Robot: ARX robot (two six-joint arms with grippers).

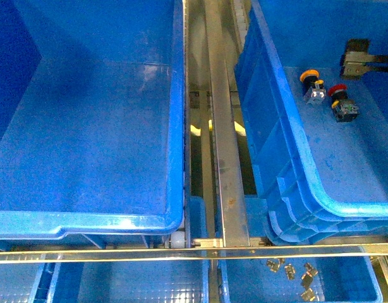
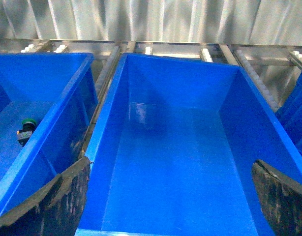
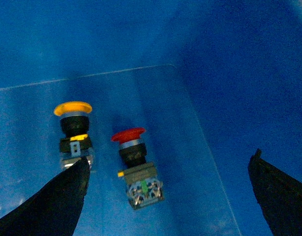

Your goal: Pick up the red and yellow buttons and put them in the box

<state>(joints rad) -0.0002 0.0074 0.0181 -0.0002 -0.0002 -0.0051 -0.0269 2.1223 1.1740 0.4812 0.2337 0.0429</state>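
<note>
Metal roller rack (image 1: 229, 164) carries the blue box (image 1: 295, 158) and another crate (image 1: 86, 224).

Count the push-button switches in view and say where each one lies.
3. A yellow button and red button lie side by side in the right-hand nested box; a green button lies in a separate crate. Others may be hidden.
</note>
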